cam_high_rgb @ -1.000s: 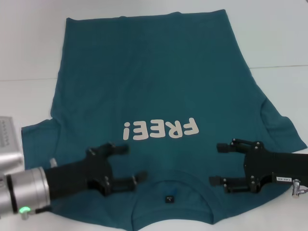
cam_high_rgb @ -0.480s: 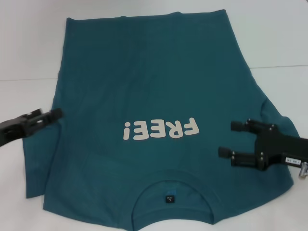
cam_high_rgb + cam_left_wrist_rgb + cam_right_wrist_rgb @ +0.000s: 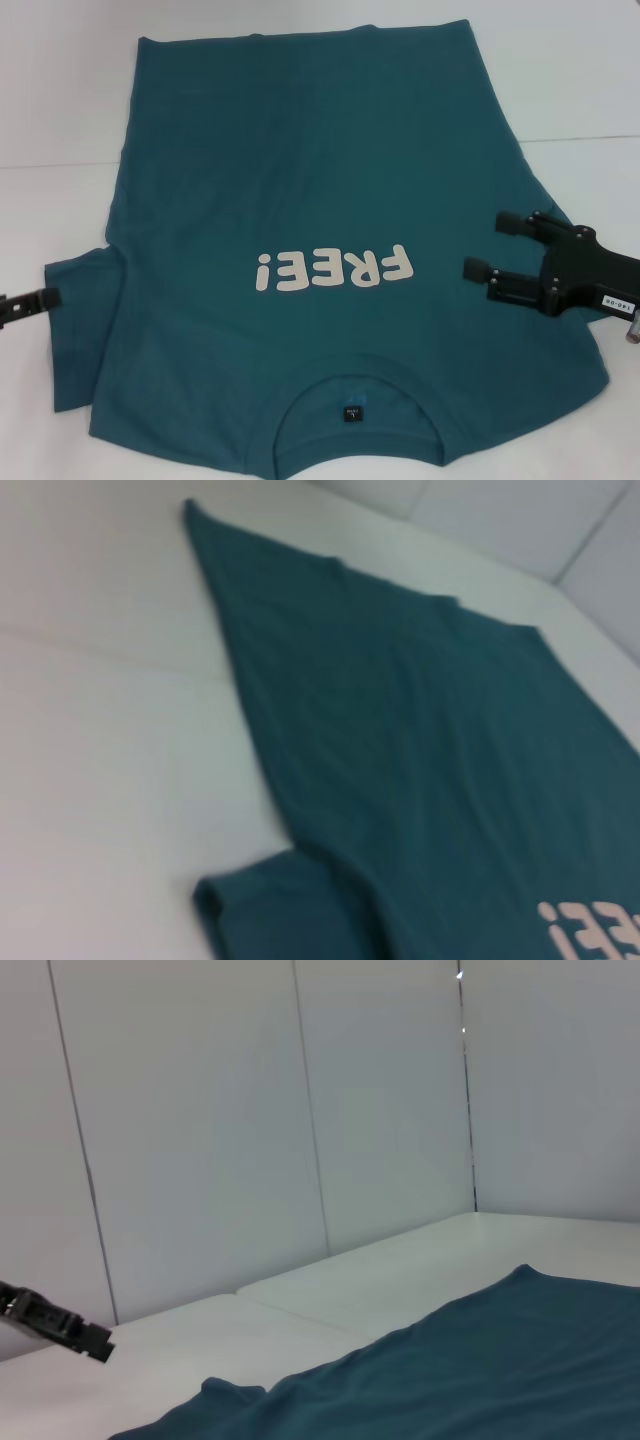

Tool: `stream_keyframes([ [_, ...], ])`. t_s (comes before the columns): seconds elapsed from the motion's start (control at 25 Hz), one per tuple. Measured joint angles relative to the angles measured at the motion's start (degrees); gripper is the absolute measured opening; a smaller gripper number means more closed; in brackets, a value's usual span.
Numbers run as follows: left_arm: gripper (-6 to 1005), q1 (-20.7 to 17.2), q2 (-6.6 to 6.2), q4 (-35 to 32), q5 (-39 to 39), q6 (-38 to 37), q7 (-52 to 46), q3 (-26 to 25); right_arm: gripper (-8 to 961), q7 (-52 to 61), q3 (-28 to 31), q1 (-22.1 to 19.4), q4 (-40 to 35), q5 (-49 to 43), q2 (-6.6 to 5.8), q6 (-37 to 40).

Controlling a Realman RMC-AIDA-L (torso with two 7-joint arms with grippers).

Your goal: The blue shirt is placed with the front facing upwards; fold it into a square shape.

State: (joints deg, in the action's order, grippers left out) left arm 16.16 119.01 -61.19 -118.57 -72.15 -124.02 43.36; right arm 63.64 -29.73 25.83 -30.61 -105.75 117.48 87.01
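Blue shirt (image 3: 310, 250) lies flat, front up, on the white desk (image 3: 60, 90), collar nearest me. Right fingers (image 3: 492, 246) hang spread wide, empty, over its right sleeve. Left fingers (image 3: 30, 303) show only a tip; spread unclear.

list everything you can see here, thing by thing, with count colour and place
blue shirt: one, dark teal-blue, spread flat and front up across the table, collar toward the robot, hem at the far side
lettering: one word, "FREE!", white, on the shirt's chest, upside down in the head view
neck label: one, dark, inside the collar at the near edge
table: one, white, under the shirt
wall panels: several, pale grey-white, behind the table in the right wrist view
left gripper: one, black, only the tip showing, beside the shirt's left sleeve
right gripper: one, black, fingers apart, above the shirt's right sleeve area, holding nothing
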Motion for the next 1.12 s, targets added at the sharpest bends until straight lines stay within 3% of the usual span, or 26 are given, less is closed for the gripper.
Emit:
stream_keyframes([
  [0.16,935,-0.2,1.14,-1.7,-5.0,0.6,-5.2,-0.1,915,0.5,-0.2,-0.1,-0.5,0.0,-0.15,0.2],
  [0.4,935,2.5,3.25,-1.4,-11.9,2.4,-7.7,-0.5,915,0.8,-0.5,-0.1,-1.2,-0.2,-0.63,0.5],
  [1.12,934,5.8,3.59,4.4,-15.9,6.2,-8.1,0.1,914,0.8,-0.8,-0.3,-1.2,-1.2,-0.77,1.0],
])
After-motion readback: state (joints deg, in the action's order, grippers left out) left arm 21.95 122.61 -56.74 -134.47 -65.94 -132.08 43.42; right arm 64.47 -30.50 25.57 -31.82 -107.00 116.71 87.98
